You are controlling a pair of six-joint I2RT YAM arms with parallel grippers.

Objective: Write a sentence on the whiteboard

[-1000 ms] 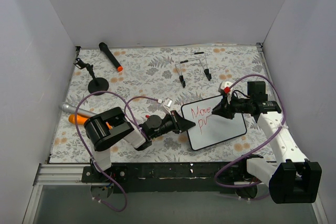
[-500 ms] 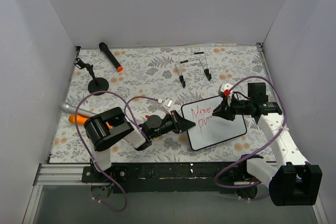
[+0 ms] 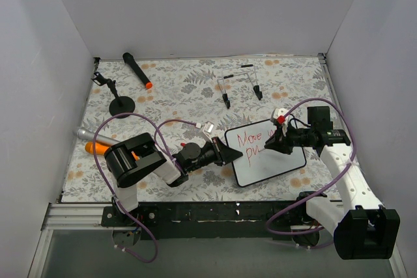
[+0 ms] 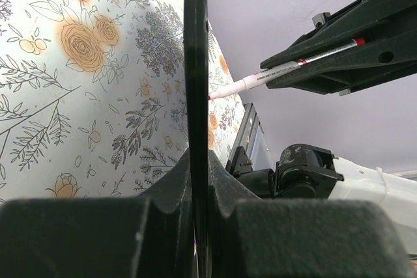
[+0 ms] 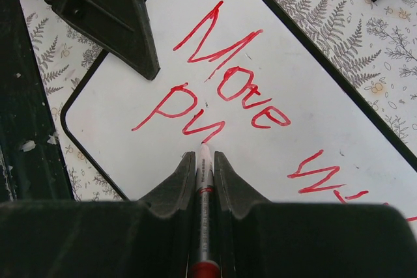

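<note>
The whiteboard (image 3: 267, 155) is held up over the front middle of the table, its white face filling the right wrist view (image 5: 273, 63). The sentence (image 5: 228, 86) reads "Move" with "Pu" under it in red, and more red strokes at the right. My left gripper (image 3: 232, 152) is shut on the whiteboard's left edge, seen edge-on in the left wrist view (image 4: 195, 96). My right gripper (image 3: 272, 142) is shut on a white and red marker (image 5: 204, 193). The marker's tip touches the board at the end of the "u". The marker also shows in the left wrist view (image 4: 280, 69).
A black microphone with an orange tip (image 3: 137, 70) and a small black stand (image 3: 120, 103) lie at the back left. An orange and silver object (image 3: 94, 142) lies by the left arm. Black clips on wire (image 3: 240, 86) lie behind the board. White walls enclose the table.
My right gripper has moved a little toward the near edge with the marker, lengthening the second line. The left gripper and the board have not moved.
</note>
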